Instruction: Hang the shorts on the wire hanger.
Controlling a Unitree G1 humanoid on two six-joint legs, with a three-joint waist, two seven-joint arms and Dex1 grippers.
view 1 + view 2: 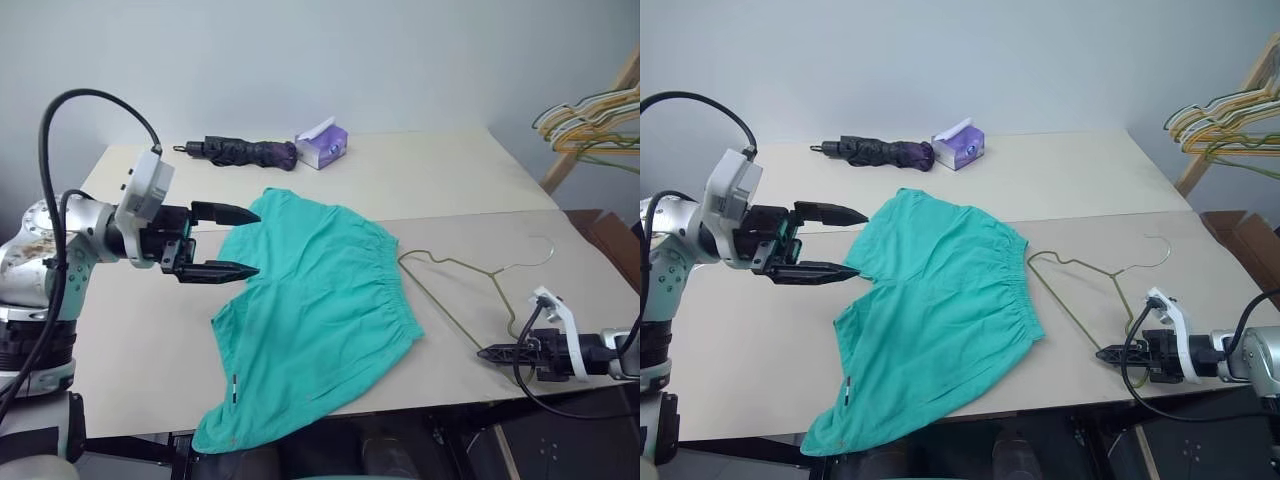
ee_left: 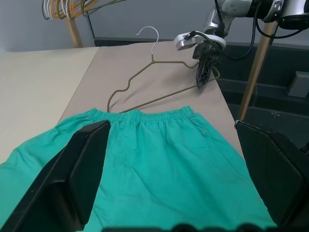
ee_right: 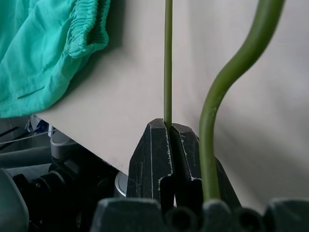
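Observation:
The teal-green shorts (image 1: pixel 320 300) lie spread on the table, waistband toward the right, and one leg hangs over the front edge. My left gripper (image 1: pixel 250 242) hovers at their left side, well above the fabric, open and holding nothing. In the left wrist view the shorts (image 2: pixel 164 164) lie between and below its fingers (image 2: pixel 82 169). The wire hanger (image 2: pixel 152 58) lies flat to the right of the waistband. At the table's front right edge my right gripper (image 1: pixel 482 352) is shut on the hanger's bottom wire (image 3: pixel 167 58), seen pinched between the pads in the right wrist view.
A dark folded umbrella (image 1: pixel 240 152) and a purple tissue box (image 1: pixel 322 147) lie at the back of the table. A bunch of coloured hangers (image 1: pixel 590 120) hangs on a wooden rack at the far right. The table's front edge (image 1: pixel 450 395) runs close under my right gripper.

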